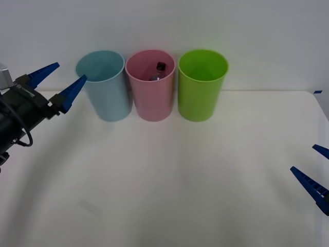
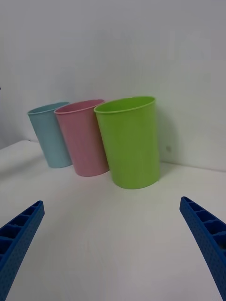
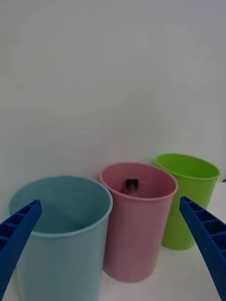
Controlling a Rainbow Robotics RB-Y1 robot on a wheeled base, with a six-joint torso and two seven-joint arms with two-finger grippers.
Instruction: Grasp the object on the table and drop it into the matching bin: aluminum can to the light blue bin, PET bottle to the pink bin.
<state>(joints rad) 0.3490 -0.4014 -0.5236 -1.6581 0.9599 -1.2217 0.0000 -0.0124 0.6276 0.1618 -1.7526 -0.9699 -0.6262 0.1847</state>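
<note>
The small clear plastic bottle with a black screw cap [image 1: 158,71] sits inside the tall round pink plastic bin [image 1: 151,98], whose wall hides all but its cap and shoulder. The right hand [image 1: 317,172] is cut off by the front view's edge, showing just the fingertips. The left hand's [image 1: 57,81] arm runs off the picture's side.

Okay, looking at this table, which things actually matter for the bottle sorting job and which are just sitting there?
Part of the job:
PET bottle, inside the pink bin
light blue bin
left gripper, open beside the light blue bin
table

Just there:
lime green bin
right gripper, open, at the table's right edge
</note>
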